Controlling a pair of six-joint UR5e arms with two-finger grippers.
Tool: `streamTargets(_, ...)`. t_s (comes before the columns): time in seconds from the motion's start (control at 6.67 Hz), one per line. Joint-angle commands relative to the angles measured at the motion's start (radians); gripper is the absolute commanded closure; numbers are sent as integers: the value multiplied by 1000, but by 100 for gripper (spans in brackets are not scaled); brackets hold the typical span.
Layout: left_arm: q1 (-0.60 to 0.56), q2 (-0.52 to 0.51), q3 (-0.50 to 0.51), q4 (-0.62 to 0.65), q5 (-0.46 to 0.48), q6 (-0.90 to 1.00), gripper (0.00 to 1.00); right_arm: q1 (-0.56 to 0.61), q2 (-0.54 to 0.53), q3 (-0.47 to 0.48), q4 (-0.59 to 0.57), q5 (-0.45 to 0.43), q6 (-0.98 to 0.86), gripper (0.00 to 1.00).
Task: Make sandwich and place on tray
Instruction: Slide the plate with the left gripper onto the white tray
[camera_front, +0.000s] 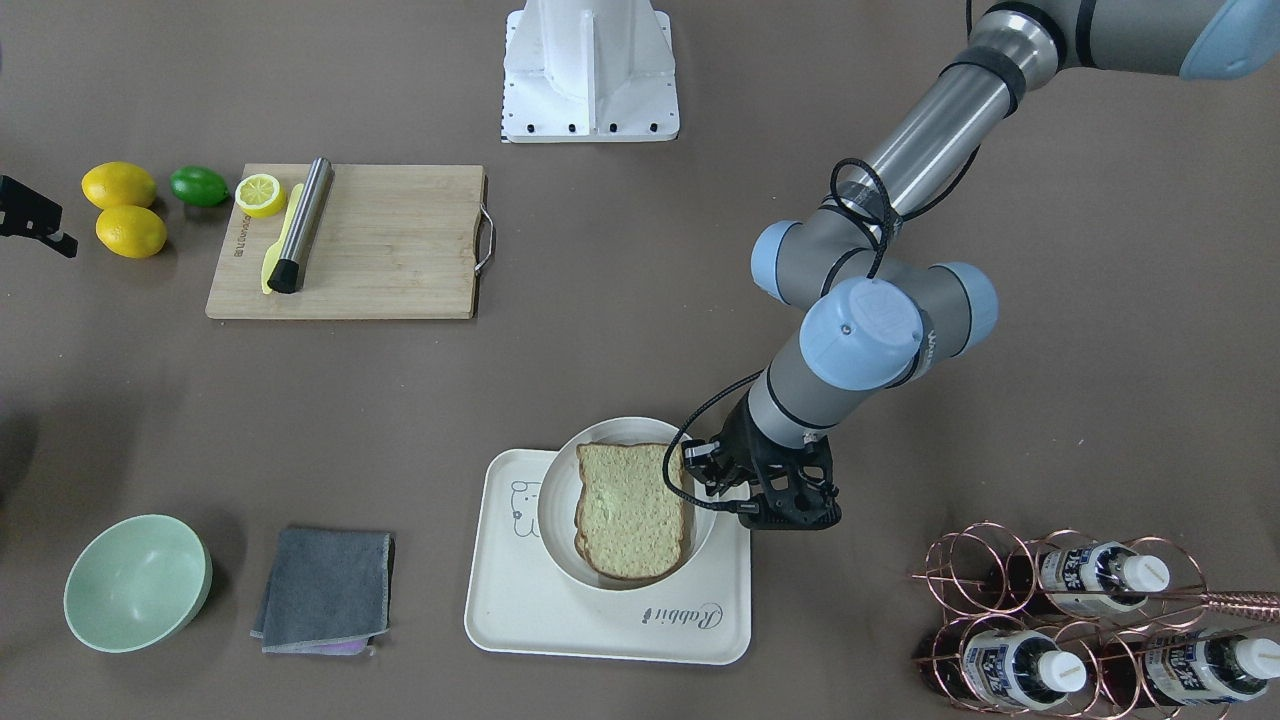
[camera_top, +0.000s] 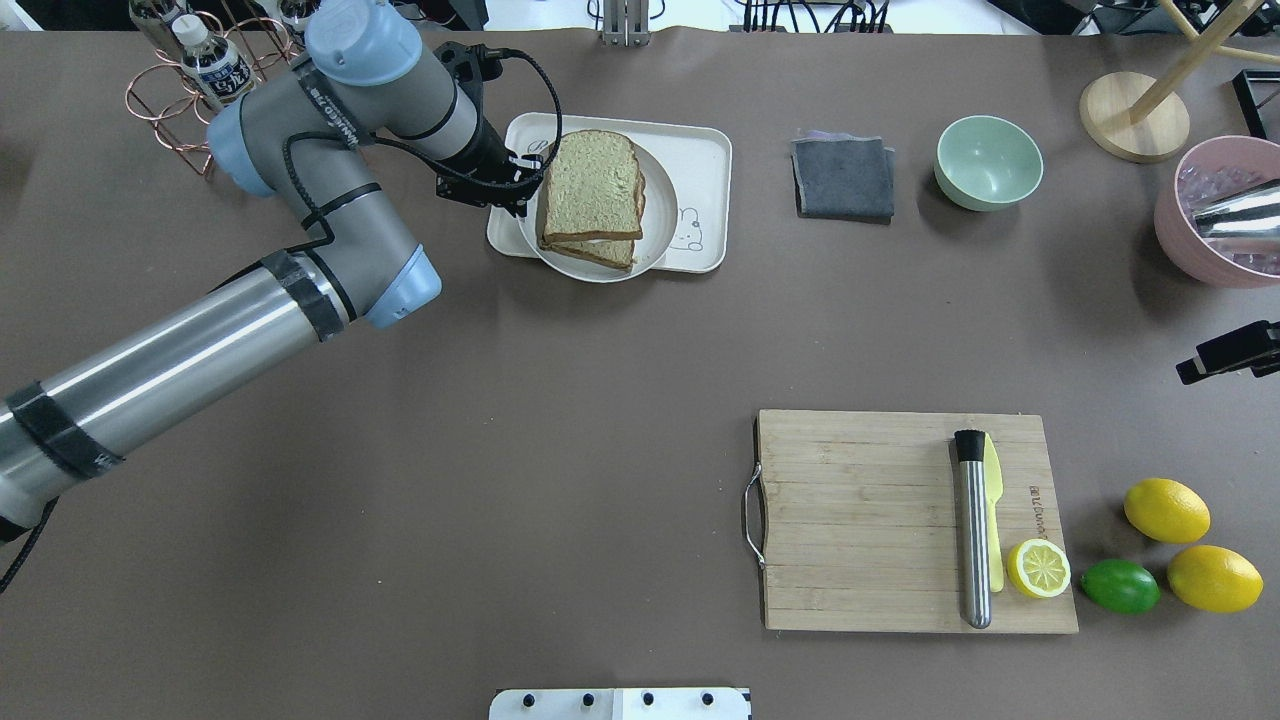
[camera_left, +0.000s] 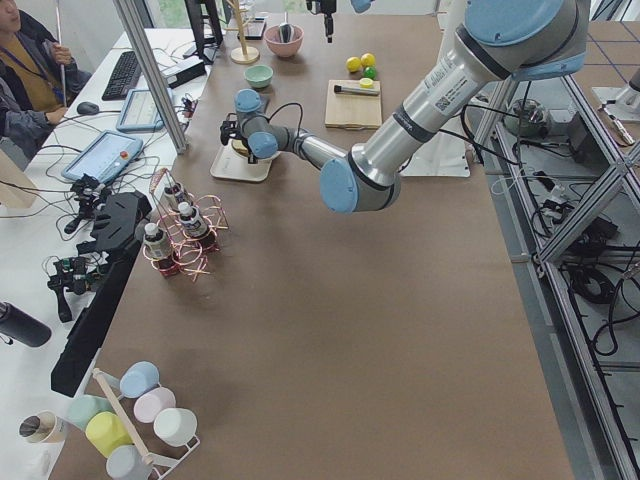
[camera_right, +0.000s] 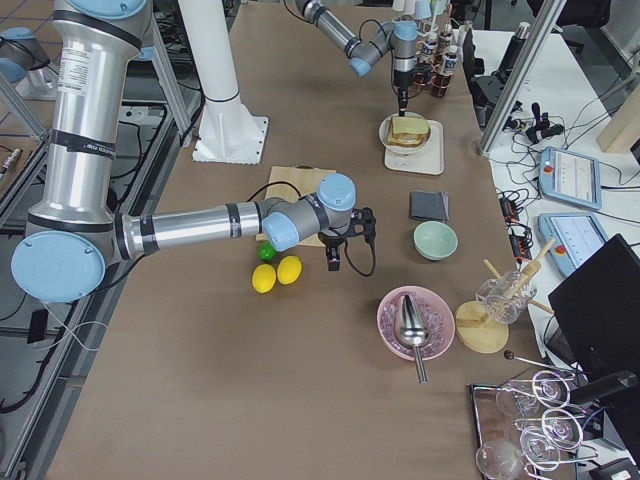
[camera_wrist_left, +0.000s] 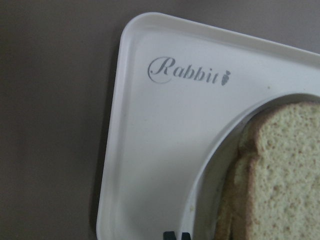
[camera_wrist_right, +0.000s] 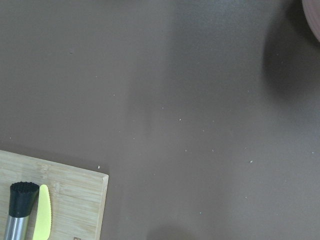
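Front-facing view: the sandwich (camera_front: 630, 510), two tan bread slices stacked, lay on a round white dish (camera_front: 556, 500) that sat on the tray (camera_front: 520, 610), near the bench's operator-side edge and toward the end on the robot's left; the left gripper (camera_front: 703, 480) was at the dish's rim, its fingertips masked by its own black body. Overhead view: a pale strip showed between the slices, too thin to say whether it was the egg. Left side view: tray and sandwich were small and far, partly behind the arm. Right side view: the right gripper (camera_right: 333, 260) hung above the bench beside the cutting board (camera_right: 292, 180); whether it was open could not be told. Left wrist view: two dark fingertips (camera_wrist_left: 168, 235) sat nearly together at the bottom of the frame, apparently pinching the dish's rim; most of the sandwich was cut off. Right wrist view: bare bench, a corner of the cutting board with the muddler and yellow knife on it, and the pink bowl's edge, no fingers. The sandwich looked light, soft and loosely stacked, likely to slide apart if squeezed; the stiff, smooth dish rim seemed the safer hold
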Motion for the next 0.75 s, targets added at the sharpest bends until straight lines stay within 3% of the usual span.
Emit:
streamTargets(0.0,2,-64,171,-114,23,15,100,-5,1,1,0,-8,0,0)
streamTargets(0.3,13,-79,176,-117,54,2,100,1,1,4,2,-8,0,0)
streamTargets(0.45,24,-85,169,-119,86,-52,3,1,0,7,2,-8,0,0)
streamTargets(0.6,24,-81,144,-116,86,-58,2,2,1,6,2,-8,0,0)
